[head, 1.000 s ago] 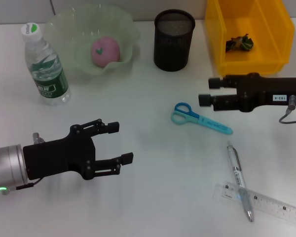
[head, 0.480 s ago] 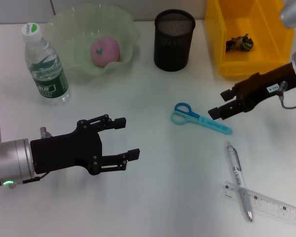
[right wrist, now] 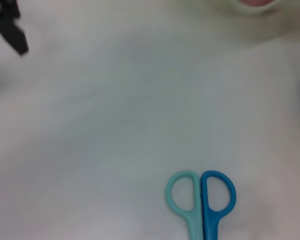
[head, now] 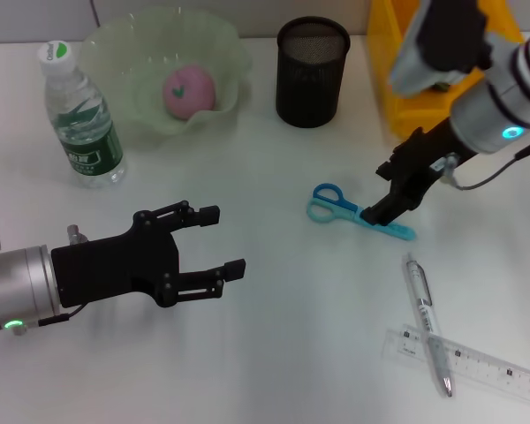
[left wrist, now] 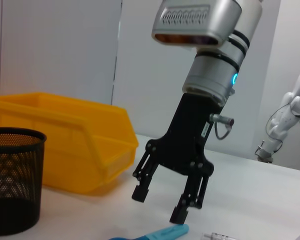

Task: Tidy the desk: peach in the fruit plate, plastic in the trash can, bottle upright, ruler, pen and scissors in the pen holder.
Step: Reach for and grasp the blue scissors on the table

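Observation:
The scissors [head: 358, 212] lie flat on the desk [head: 274, 353], blue loop handles [right wrist: 200, 200] toward the pen holder [head: 311, 71]. My right gripper [head: 377, 194] points down just above their light blue blade cover [left wrist: 160, 234], open, holding nothing. My left gripper [head: 223, 240] hovers open and empty low over the desk's left half. The peach [head: 188, 90] sits in the fruit plate [head: 132, 106]. The bottle [head: 79, 115] stands upright beside it. The pen [head: 424, 318] lies across one end of the ruler [head: 477, 362] at the front right. My right arm hides the plastic.
The yellow trash can [head: 406, 79] stands at the back right, just behind my right arm and next to the black mesh pen holder [left wrist: 12, 185]. Bare desk lies between the two grippers and along the front middle.
My right arm has swung from lying level near the trash can to pointing down, its fingertips now over the scissors' blade cover. The left gripper has crept slightly right and stays open.

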{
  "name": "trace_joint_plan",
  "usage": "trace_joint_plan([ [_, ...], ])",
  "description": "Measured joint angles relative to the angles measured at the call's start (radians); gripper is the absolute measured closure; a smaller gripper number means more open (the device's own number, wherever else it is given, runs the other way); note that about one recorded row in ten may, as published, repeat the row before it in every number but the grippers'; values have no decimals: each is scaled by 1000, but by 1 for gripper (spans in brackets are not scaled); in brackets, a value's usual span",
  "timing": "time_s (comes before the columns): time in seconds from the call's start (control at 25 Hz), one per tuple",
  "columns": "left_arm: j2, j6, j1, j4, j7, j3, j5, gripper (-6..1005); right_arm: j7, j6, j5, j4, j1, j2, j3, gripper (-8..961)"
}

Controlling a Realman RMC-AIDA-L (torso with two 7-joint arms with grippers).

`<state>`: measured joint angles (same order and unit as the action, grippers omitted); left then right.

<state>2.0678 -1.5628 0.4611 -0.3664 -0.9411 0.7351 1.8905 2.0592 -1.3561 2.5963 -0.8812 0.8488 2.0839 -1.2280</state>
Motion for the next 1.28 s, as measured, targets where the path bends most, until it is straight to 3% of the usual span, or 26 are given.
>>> trace_joint_plan([
  [0.4,1,3,-4,1,-9,-2,-1,167,8,108,-38,25,-3,5,-160,309],
  [0.52,0,9,-6,1,-16,-2,-1,167,7,122,-58,26,-7,5,-186,400],
  [0.6,-1,12,-8,1,-17,-2,-1,167,7,130,-62,30,-7,5,-202,403],
  [0.96,-2,17,-13,1,-10,-2,-1,167,8,161,-62,53,-7,5,-236,415],
  [1.28,-2,17,-13,-2,-15,-1,-1,168,10,167,-78,55,-15,6,-230,489],
])
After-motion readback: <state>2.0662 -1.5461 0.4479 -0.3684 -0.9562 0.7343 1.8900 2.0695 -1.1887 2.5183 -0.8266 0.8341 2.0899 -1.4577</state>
